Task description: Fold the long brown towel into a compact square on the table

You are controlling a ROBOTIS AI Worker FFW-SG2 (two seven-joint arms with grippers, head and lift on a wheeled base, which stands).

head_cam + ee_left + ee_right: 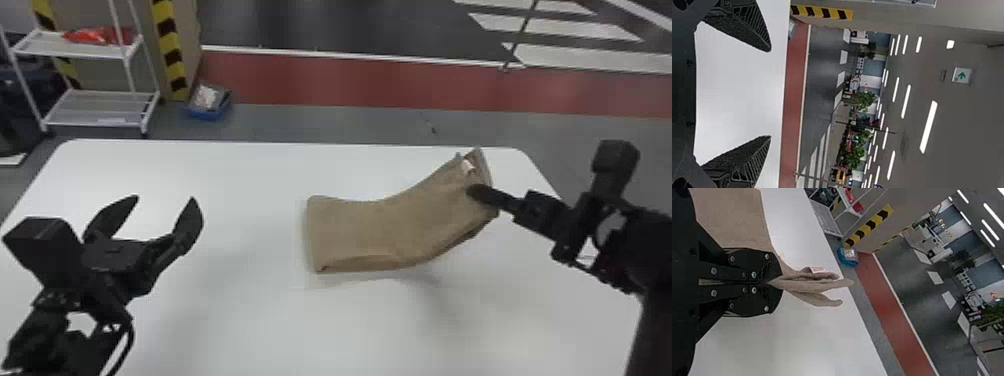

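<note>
Right gripper (475,192) clenched on towel (380,227) above table (260,325), maybe all layers; should be light, floppy: pinch end corners. Left gripper (165,198) spread.

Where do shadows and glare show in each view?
Head view: faint shadows on the table near the towel, a pale glare patch at near right; left wrist view: ceiling lights glowing bright white; right wrist view: pale sheen on the table.
</note>
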